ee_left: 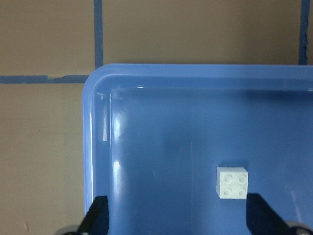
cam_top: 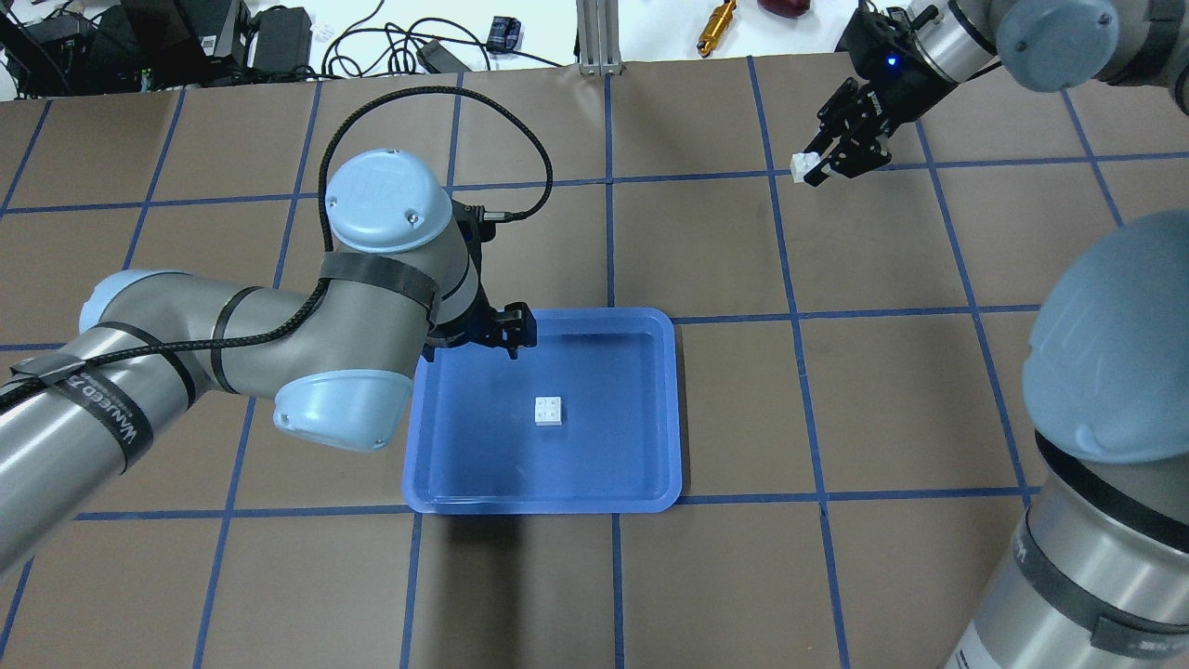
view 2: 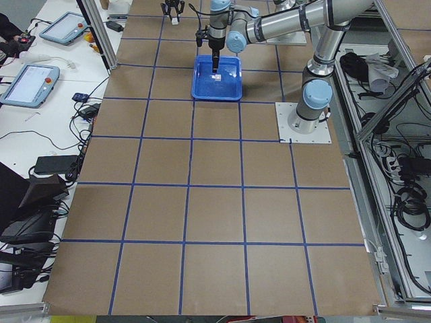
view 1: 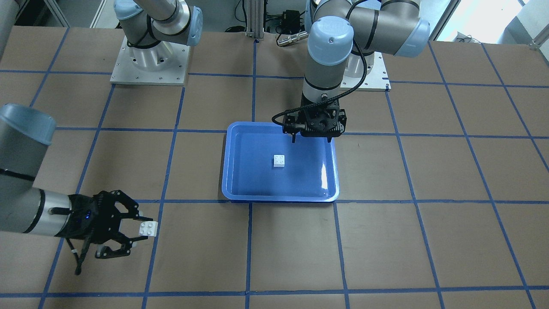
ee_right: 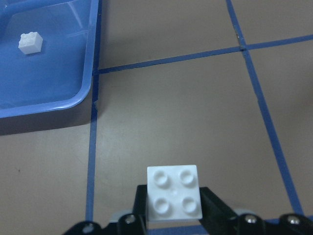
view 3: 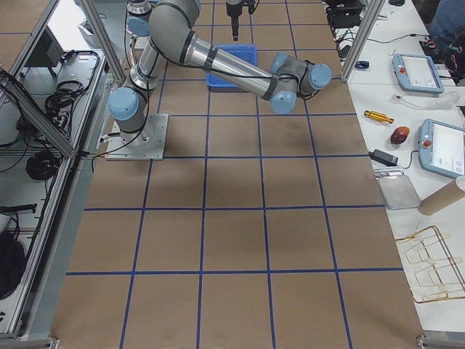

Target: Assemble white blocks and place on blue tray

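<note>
The blue tray (view 1: pixel 281 198) lies at the table's middle, with one white block (view 1: pixel 280 160) studs-up inside it. The tray (cam_top: pixel 543 506) and that block (cam_top: pixel 548 410) also show from overhead. My left gripper (view 1: pixel 311 138) hangs open over the tray's robot-side edge. In the left wrist view (ee_left: pixel 178 220) its fingertips stand wide apart and empty, with the block (ee_left: pixel 233 182) ahead. My right gripper (view 1: pixel 141 234) is off the tray, above bare table. It is shut on a second white block (ee_right: pixel 174 193), studs-up. The tray (ee_right: pixel 73 103) is to its upper left.
Brown table with a blue tape grid. Two arm base plates (view 1: pixel 150 64) stand on the robot side. Beyond the far edge are cables, a metal post (cam_top: pixel 599 37) and a brass cylinder (cam_top: pixel 717 16). My left forearm (cam_top: pixel 279 344) overhangs the tray's left side.
</note>
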You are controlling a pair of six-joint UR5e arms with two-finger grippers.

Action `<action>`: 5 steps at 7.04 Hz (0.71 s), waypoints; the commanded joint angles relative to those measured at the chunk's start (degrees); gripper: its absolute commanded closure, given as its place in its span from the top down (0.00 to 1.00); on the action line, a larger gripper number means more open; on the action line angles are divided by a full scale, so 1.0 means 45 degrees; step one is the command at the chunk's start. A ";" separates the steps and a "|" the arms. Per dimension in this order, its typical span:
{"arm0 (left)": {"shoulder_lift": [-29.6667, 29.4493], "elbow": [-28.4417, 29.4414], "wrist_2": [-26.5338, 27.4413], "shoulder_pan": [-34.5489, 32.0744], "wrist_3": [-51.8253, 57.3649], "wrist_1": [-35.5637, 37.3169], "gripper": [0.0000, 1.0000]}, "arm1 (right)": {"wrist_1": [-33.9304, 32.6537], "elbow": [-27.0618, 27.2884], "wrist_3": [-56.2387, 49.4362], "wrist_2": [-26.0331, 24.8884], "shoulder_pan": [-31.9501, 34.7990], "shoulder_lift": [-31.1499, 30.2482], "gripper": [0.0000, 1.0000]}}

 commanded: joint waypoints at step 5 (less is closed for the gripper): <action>-0.0179 0.1474 -0.1363 0.2030 0.1877 -0.0877 1.00 | -0.6925 0.8607 0.2814 0.0939 0.2027 -0.4499 0.00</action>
